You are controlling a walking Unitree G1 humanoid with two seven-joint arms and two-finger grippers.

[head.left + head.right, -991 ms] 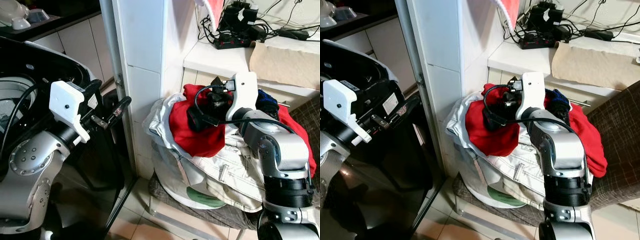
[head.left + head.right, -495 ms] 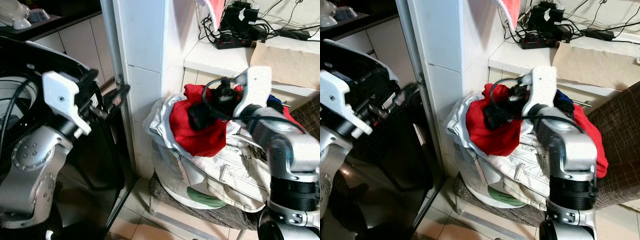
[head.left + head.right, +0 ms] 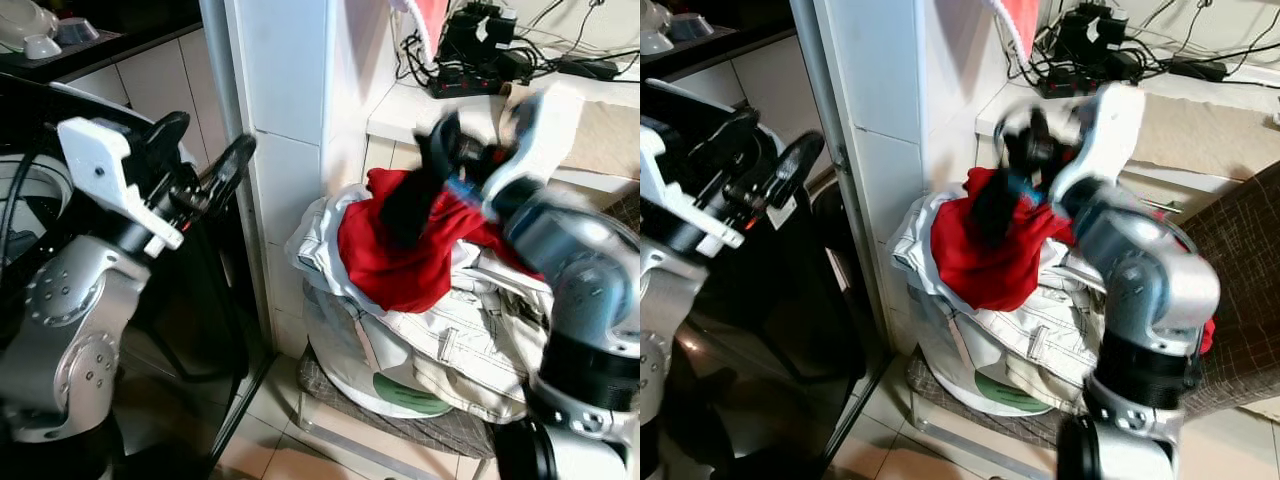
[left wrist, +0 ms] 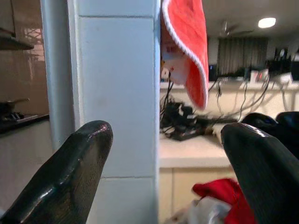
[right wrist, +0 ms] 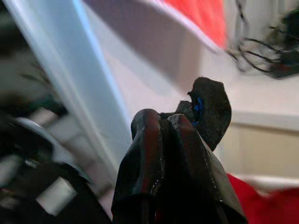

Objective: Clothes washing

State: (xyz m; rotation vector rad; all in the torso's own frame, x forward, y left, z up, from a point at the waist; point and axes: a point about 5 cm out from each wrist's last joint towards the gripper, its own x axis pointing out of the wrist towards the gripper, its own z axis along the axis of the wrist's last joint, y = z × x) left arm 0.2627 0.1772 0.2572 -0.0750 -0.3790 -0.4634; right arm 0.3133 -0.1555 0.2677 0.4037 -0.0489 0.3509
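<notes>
My right gripper (image 3: 441,148) is raised above the clothes pile and shut on a black garment (image 3: 408,205) that has a blue patch (image 5: 199,105) and hangs down over a red garment (image 3: 400,265). In the right wrist view the fingers (image 5: 149,154) press together on the black cloth (image 5: 211,114). Cream jeans (image 3: 455,330) lie under the red garment in a white basket (image 3: 345,360). The black washing machine (image 3: 25,190) stands at the left. My left gripper (image 3: 198,155) is held up in front of it, open with nothing between its fingers (image 4: 70,172).
A white tiled pillar (image 3: 290,140) stands between the washing machine and the basket. A power strip with cables (image 3: 475,65) lies on the counter behind the pile. A pink towel (image 4: 187,51) hangs from above. A brown chair (image 3: 1240,290) is at the right.
My right gripper has risen from the pile, pulling the black garment up with it. My left arm has turned and lifted a little, its fingers now spread wider.
</notes>
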